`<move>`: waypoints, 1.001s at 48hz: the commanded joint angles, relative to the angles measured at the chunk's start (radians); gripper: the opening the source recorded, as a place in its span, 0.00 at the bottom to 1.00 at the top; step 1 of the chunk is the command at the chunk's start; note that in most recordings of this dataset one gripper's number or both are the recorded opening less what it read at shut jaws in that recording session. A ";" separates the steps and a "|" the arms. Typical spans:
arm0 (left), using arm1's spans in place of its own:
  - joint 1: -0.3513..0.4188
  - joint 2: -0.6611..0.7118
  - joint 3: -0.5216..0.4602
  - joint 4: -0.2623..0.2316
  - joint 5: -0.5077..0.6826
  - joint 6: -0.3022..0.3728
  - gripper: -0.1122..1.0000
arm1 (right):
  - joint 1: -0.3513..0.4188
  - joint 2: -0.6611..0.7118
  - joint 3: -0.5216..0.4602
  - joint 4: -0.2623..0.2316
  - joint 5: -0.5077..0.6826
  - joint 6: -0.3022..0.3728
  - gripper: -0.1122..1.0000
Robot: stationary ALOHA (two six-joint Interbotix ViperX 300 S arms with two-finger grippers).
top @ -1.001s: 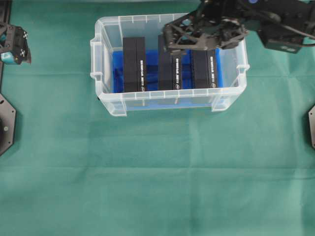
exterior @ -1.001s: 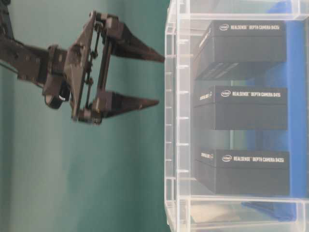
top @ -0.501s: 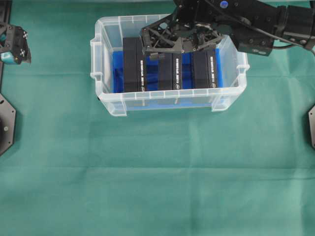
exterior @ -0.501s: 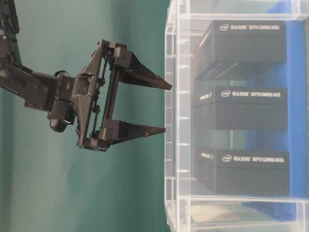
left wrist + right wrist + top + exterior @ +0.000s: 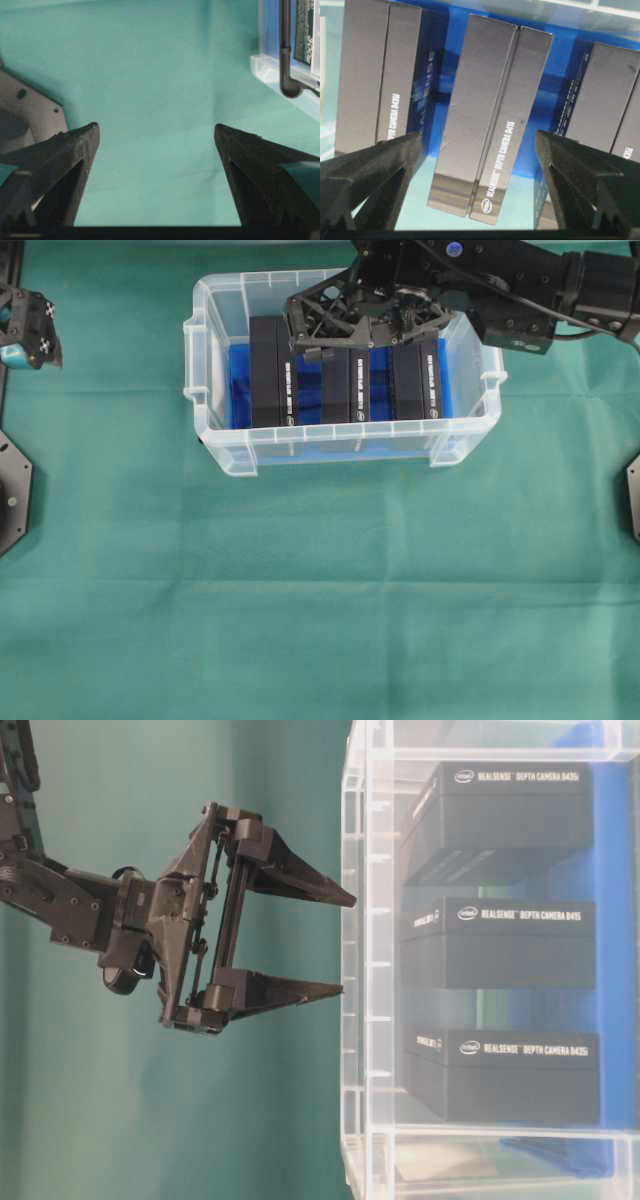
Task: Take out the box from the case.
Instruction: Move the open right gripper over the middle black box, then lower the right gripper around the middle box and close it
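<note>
The right fingers [image 5: 375, 175] stand spread wide, holding nothing; seen from the wrist, the middle box [image 5: 490, 115] lies framed between the two tips, with a gap on each side; the right gripper [image 5: 345, 325] hangs over the far half of the case [image 5: 215, 455], and from the side view its tips [image 5: 335, 945] sit level with the case rim, just short of the boxes; whether they touch the rim I cannot tell. The right arm [image 5: 520, 285] reaches in from the far right corner of the desk [image 5: 320, 590].

Three black boxes stand on edge in the case, side by side with gaps between them: the left box [image 5: 272, 370], the middle one under the gripper, the right box [image 5: 415, 380]; white lettering runs along their sides; a blue cloth [image 5: 240, 390] shows beneath and between them. The case sits near the far edge of the green-covered desk, a little right of its middle.

The left fingers [image 5: 65, 150] are likewise parted wide and empty, green cloth showing between them; the left gripper [image 5: 25, 330] hangs at the far left edge, well apart from the case; from its wrist camera only a corner of the case [image 5: 280, 65] shows at the upper right.
</note>
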 commanded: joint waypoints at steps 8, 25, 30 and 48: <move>0.005 -0.003 -0.023 0.002 -0.003 0.000 0.97 | 0.003 -0.014 -0.023 0.002 -0.002 -0.002 0.96; 0.005 -0.003 -0.021 0.002 -0.003 0.000 0.97 | 0.003 -0.011 -0.017 -0.003 -0.002 0.000 0.96; 0.005 -0.003 -0.021 0.002 -0.003 0.000 0.97 | 0.003 -0.006 -0.015 -0.003 -0.002 0.000 0.96; 0.005 -0.003 -0.021 0.002 -0.003 0.000 0.97 | 0.003 0.018 -0.011 -0.005 -0.006 -0.002 0.96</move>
